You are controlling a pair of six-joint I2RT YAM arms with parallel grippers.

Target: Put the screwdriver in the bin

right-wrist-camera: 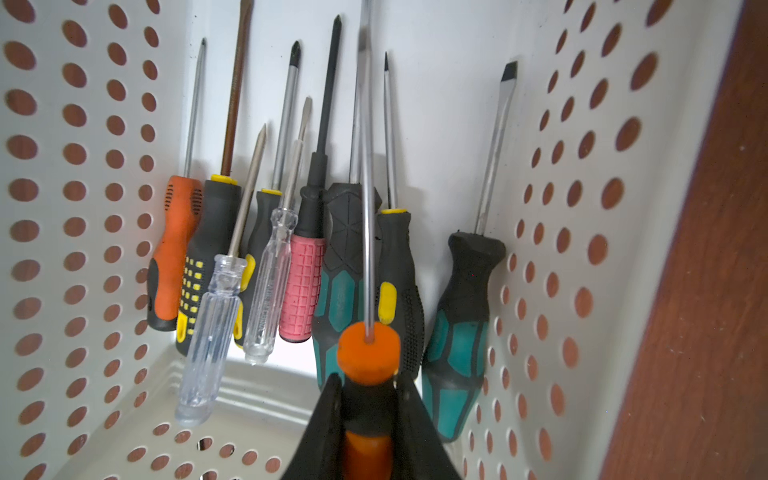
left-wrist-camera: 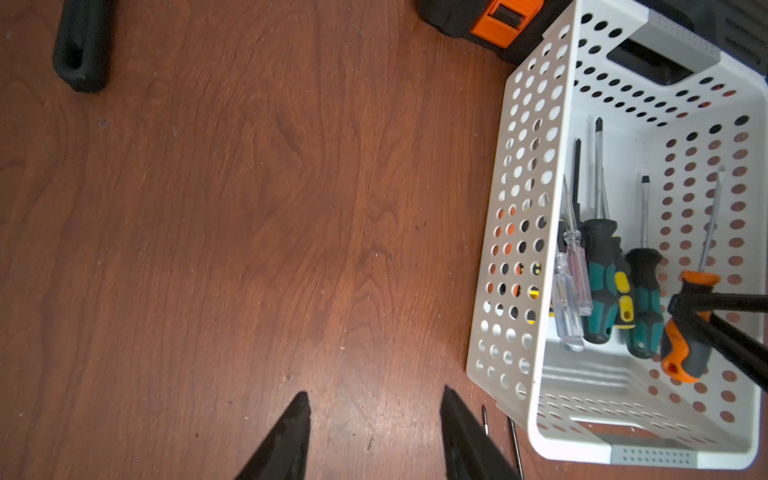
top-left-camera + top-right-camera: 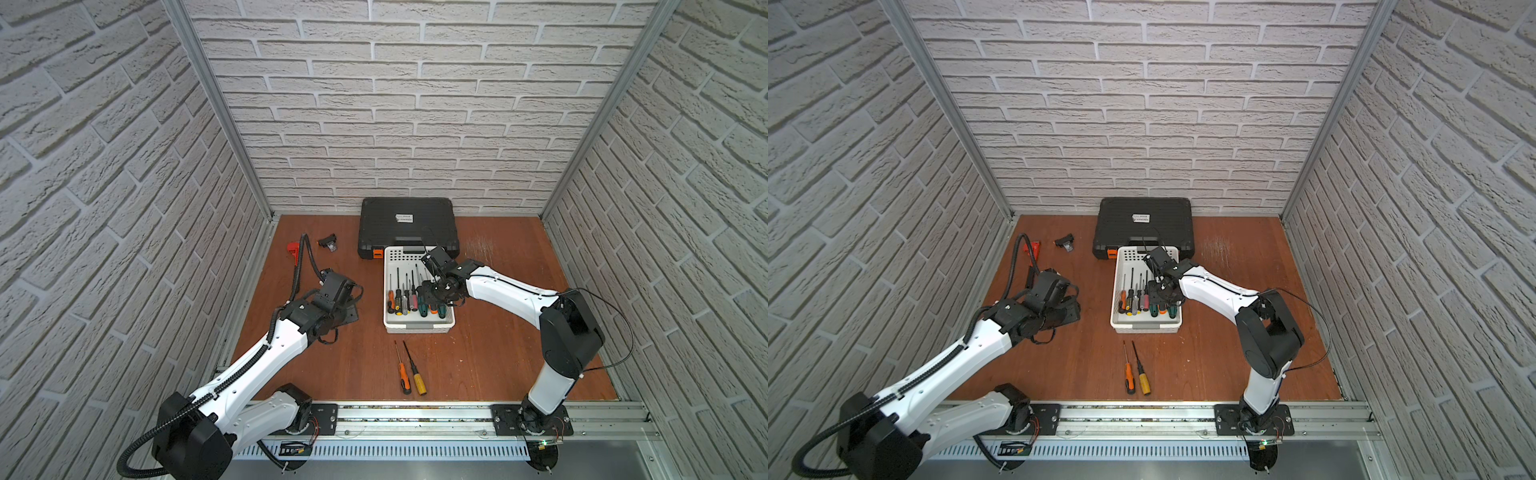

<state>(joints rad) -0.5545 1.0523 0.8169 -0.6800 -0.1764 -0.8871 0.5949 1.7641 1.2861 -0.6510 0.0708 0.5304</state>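
The white perforated bin [image 3: 417, 328] [image 3: 1144, 328] stands mid-table with several screwdrivers lying along its floor. My right gripper [image 1: 368, 382] is low inside the bin [image 1: 83, 208] near its right wall, shut on the handle of an orange-and-grey screwdriver [image 1: 368, 349]; its shaft points toward the far end. The left wrist view shows that screwdriver [image 2: 685, 357] between black fingers [image 2: 706, 311] just above the bin floor. My left gripper [image 2: 376, 392] hangs open over bare wood left of the bin [image 2: 519, 208], holding nothing.
A black ribbed tool case [image 3: 409, 226] with an orange latch sits behind the bin. An orange-handled screwdriver [image 3: 402, 376] and a yellow-handled one [image 3: 417, 380] lie on the wood in front of the bin. A red part [image 3: 293, 248] and a small black piece [image 3: 328, 242] lie far left.
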